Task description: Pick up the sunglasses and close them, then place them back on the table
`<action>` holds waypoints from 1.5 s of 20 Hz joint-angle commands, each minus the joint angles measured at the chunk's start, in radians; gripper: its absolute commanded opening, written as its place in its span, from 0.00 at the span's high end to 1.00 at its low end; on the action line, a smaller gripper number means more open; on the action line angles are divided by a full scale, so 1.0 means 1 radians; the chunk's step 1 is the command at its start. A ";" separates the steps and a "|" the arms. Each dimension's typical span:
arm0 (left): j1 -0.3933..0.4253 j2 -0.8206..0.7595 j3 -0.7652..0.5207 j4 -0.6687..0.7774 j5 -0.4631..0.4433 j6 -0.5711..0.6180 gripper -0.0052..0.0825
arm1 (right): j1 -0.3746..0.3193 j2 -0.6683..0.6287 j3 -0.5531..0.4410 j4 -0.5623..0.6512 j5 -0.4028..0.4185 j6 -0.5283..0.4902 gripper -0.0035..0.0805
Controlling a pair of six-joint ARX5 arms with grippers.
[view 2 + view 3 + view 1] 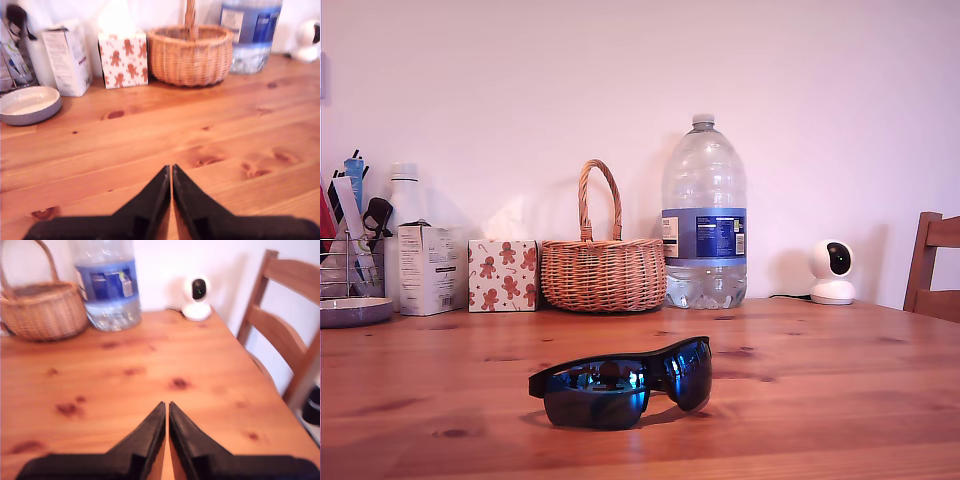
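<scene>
On the table [840, 380], sunglasses [620, 382] — arms hidden; both claws [171, 167] [166, 404] clenched, empty.

Bare surface [840, 380] all round the sunglasses [620, 380]; obstacles only along back wall: boxes [432, 268], basket [603, 272], water bottle [704, 220], camera [833, 270]; chair [935, 265] at exterior view's right.

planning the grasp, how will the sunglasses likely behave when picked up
The sunglasses look like thin plastic, so probably light for their size. The glossy mirrored lenses may be slippery and scratch easily, so the frame seems a safer hold. They rest on the table on lens edges and arms; the hinged arms would likely swing when lifted.
</scene>
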 commanded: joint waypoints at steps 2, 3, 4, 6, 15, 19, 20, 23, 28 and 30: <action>-0.002 -0.073 -0.027 -0.036 -0.006 -0.003 0.96 | 0.016 -0.055 -0.022 0.027 0.018 -0.025 0.97; -0.002 -0.101 -0.028 -0.055 -0.006 -0.003 0.96 | 0.021 -0.080 -0.023 0.027 0.018 -0.028 0.97; -0.002 -0.127 -0.028 -0.077 -0.006 -0.001 0.96 | 0.026 -0.116 -0.023 0.022 0.021 -0.036 0.97; -0.002 -0.169 -0.028 -0.125 -0.009 0.016 0.96 | 0.035 -0.183 -0.029 -0.001 0.021 -0.044 0.97; -0.002 -0.330 -0.062 -0.272 -0.020 0.007 0.96 | 0.046 -0.315 -0.048 -0.106 0.022 -0.034 0.97; -0.002 -0.364 -0.062 -0.403 0.031 -0.055 0.96 | 0.046 -0.315 -0.048 -0.198 0.020 -0.019 0.97; -0.002 -0.364 -0.062 -0.435 0.032 -0.056 0.96 | 0.046 -0.315 -0.048 -0.216 0.020 -0.018 0.97; -0.002 -0.364 -0.062 -0.514 0.029 -0.055 0.96 | 0.046 -0.315 -0.048 -0.288 0.021 -0.018 0.97; -0.002 -0.364 -0.061 -0.526 0.029 -0.055 0.96 | 0.046 -0.315 -0.047 -0.381 0.022 -0.018 0.97; -0.002 -0.364 -0.061 -0.526 0.029 -0.055 0.96 | 0.046 -0.315 -0.047 -0.381 0.022 -0.018 0.97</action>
